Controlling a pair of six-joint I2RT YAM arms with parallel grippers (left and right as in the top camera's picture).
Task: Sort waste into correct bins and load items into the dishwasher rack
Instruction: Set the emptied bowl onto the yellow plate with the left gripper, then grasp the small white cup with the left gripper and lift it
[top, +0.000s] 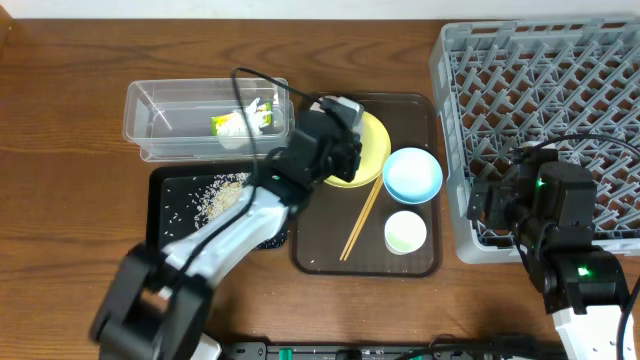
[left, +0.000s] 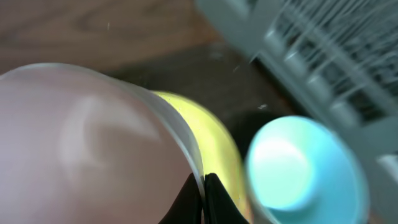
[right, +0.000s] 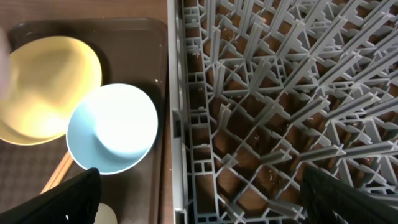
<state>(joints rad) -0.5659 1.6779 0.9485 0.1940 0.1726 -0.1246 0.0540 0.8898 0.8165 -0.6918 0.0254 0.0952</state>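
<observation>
White bowl (left: 81, 149) pinched by left tool (left: 203, 184).

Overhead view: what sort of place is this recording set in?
Probably a dish-clearing station on a wooden table: a grey dishwasher rack, a brown serving tray with a yellow plate and light blue bowl, and a clear tub holding a snack wrapper.

surface: wooden table (top: 60, 100) | on it: clear tub (top: 170, 120) | black tray (top: 163, 200) | brown tray (top: 320, 255) | grey rack (top: 540, 70)

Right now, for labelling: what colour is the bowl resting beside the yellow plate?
Light blue bowl; clearest in right wrist view.
</observation>
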